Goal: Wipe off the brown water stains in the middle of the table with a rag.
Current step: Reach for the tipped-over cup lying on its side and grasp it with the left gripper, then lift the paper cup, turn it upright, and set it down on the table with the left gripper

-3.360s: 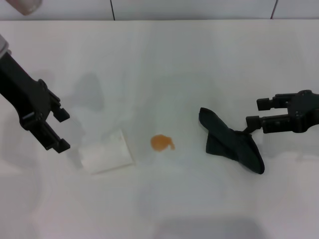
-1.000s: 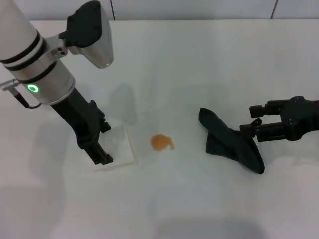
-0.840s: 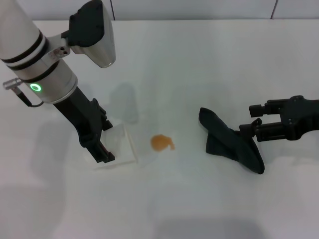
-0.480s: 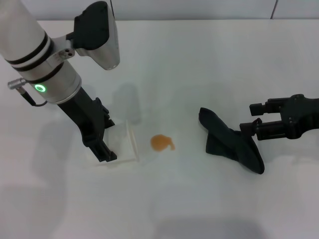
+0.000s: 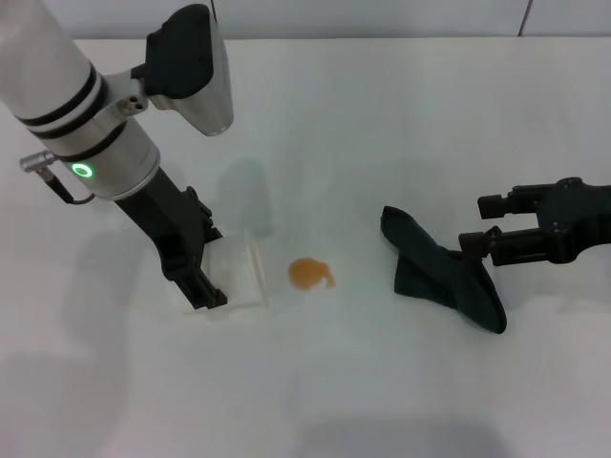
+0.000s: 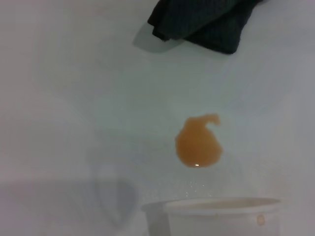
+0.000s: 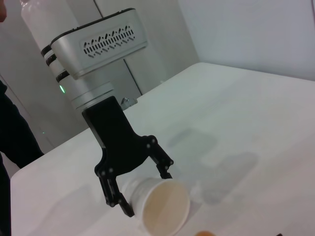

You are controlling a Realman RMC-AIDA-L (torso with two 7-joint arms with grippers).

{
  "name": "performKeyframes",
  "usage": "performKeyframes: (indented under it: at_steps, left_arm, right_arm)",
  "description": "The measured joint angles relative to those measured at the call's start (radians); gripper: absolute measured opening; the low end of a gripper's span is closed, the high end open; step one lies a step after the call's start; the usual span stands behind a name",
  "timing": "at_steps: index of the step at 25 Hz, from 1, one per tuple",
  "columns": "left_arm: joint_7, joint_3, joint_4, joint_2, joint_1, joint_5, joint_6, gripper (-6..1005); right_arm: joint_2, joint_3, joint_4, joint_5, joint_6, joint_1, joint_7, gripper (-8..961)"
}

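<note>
The stain [image 5: 310, 274], a small orange-brown blot with an uneven edge, lies untouched in the middle of the white desk [image 5: 382, 114]. The rag [image 5: 444, 277], a crumpled black cloth, lies flat on the desk to the right of the stain, well apart from it. To the left of the stain, just beside it, a pale plastic cup [image 5: 234, 277] lies on its side with its mouth toward the blot.

The wiping has not begun; the step in hand looks like clearing the cup. The left tool [image 5: 199, 262] is down at the cup with its fingers apart, one on each side of it, not clearly clamped. The right tool [image 5: 489, 221] hangs just beside the rag's right edge, fingers apart, holding nothing.

Next, the left tool needs to close on the cup and lift it without rolling it into the blot. The right tool then has to come down on the rag, pinch it and drag it left over the stain.

Compared with the frame from 3.4 s ago, the left arm has swung in from the left edge and dropped onto the cup, which has shifted slightly toward the stain. The right tool has barely moved. Stain and rag lie as they were.
</note>
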Motion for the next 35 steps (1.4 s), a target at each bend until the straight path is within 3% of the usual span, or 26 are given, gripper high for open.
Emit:
performKeyframes:
  at_steps: [18,28,35]
  left_arm:
    - [-0.018,-0.016,0.051,-0.001,0.021,-0.021,-0.009,690]
    - [-0.031,-0.079,0.266,-0.003,0.193,-0.187,-0.026,573]
    - [-0.027,-0.091,0.37,-0.005,0.348,-0.372,-0.112,511]
  right_arm:
    - [0.0,0.004,-0.002,-0.002,-0.003,0.003,0.003,765]
    - [-0.002,0.007,-0.003,-0.001,-0.003,0.01,0.007,766]
    - [-0.002,0.005,0.003,0.001,-0.001,0.011,0.008,766]
